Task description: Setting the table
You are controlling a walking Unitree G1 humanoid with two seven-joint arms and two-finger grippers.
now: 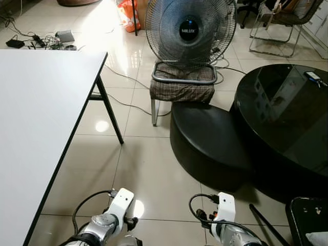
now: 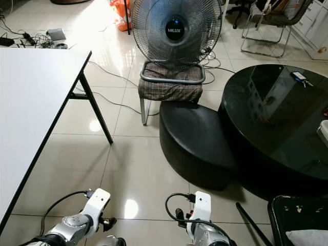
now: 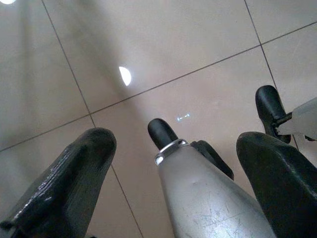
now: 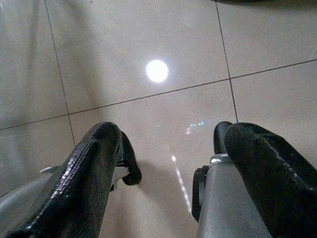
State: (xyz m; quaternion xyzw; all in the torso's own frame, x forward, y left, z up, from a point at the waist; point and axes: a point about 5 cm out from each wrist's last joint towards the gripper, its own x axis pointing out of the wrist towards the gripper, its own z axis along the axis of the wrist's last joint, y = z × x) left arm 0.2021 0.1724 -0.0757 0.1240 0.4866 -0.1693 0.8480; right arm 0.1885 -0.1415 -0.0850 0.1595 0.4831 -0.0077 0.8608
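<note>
Head views: white table (image 1: 41, 118) at 9 o'clock, nothing visible on its top; black round table (image 1: 287, 113) at 3 o'clock, black ottoman (image 1: 210, 138) near centre, fan (image 1: 189, 31) on a chair at 12 o'clock. Risk of tripping on floor cables (image 1: 128, 105) or bumping the table leg while walking. Left and near part of the white table cut off.

Left wrist view: left end effector (image 3: 173, 168) wide apart, holding nothing, above tiles.

Right wrist view: right end effector (image 4: 168, 168) wide too, nothing held. No tableware to make out.
</note>
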